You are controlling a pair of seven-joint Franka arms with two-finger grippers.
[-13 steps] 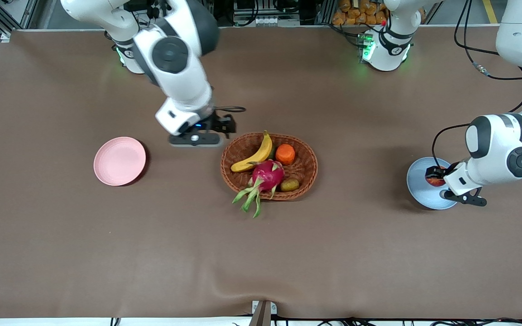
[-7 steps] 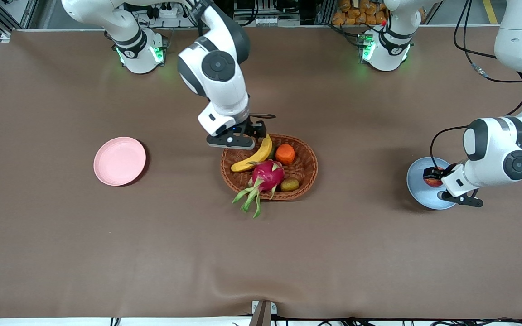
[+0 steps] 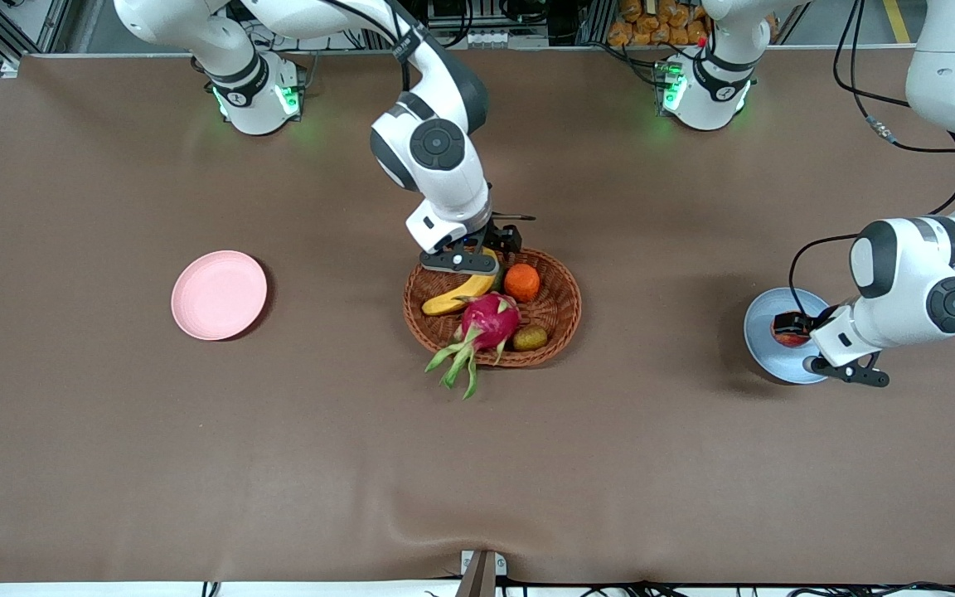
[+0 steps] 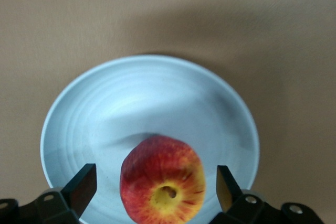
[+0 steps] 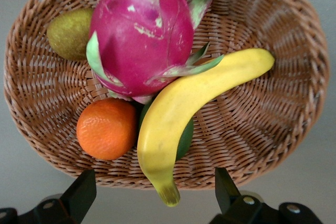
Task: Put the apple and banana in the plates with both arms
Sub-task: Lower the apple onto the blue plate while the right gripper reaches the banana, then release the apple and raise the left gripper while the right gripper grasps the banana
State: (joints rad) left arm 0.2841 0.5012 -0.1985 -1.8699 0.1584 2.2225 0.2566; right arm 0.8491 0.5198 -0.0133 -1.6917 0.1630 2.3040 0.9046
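The red and yellow apple [image 4: 163, 179] lies on the pale blue plate [image 4: 147, 98] toward the left arm's end of the table. My left gripper [image 4: 156, 182] is open around the apple, with a gap on each side; it shows in the front view [image 3: 792, 325] over the blue plate [image 3: 763, 342]. The banana [image 3: 461, 290] lies in the wicker basket [image 3: 564, 303]. My right gripper [image 3: 501, 242] is open and empty over the basket's rim farthest from the front camera, above the banana's dark tip [image 5: 169, 195]. The pink plate [image 3: 219, 294] is empty.
The basket [image 5: 294, 77] also holds a pink dragon fruit [image 3: 490, 322], an orange [image 3: 521, 282], a brownish-green fruit [image 3: 530, 338] and a green fruit under the banana. The dragon fruit's leaves hang over the basket's near rim.
My right arm has swung from beside the pink plate's end of the basket to over the basket's rim and the banana's tip. My left arm has barely shifted over the blue plate.
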